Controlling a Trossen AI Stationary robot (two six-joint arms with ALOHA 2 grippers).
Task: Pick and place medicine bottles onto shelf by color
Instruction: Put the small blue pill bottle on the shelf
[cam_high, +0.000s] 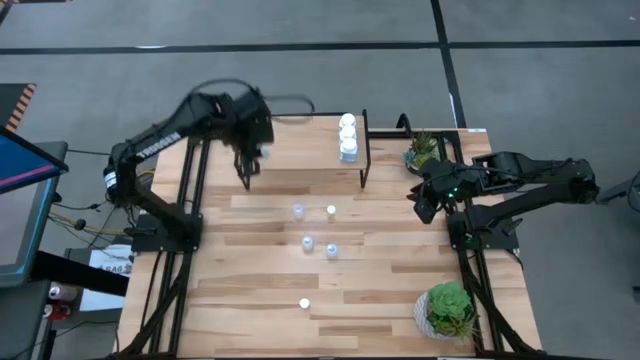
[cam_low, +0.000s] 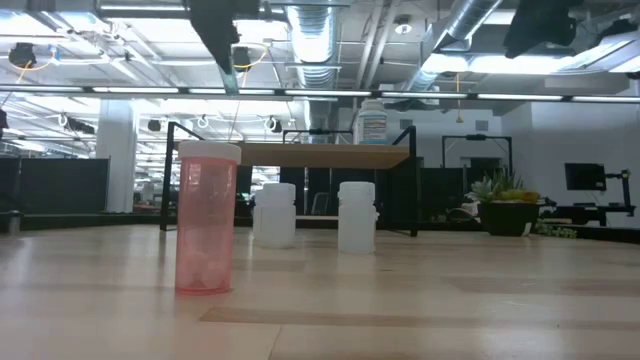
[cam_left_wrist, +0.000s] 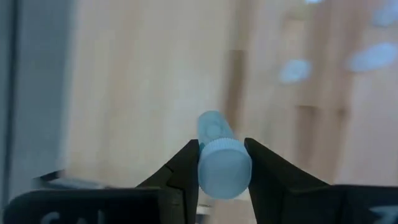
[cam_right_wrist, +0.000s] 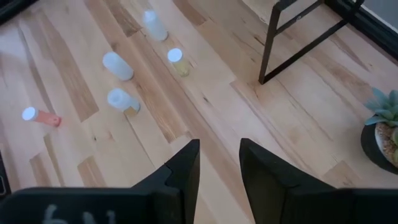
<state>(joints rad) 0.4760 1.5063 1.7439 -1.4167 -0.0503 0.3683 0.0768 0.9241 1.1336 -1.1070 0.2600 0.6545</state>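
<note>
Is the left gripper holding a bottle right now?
Yes. The left gripper is shut on a pale-blue bottle, fingers pressing both sides of its cap.

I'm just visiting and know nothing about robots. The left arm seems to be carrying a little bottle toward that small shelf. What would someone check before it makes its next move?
1. Bottle held firmly: ok. The left gripper has its fingers closed on a pale-blue bottle, at the cap.
2. Free room on the shelf: ok. Three bottles stand in a row at one end; the rest is bare.
3. Gripper over the shelf: ok by the high view.
4. Height above the board: cannot tell.
5. Right gripper out of the way: ok. It hangs open and empty at the table's right edge.
</note>
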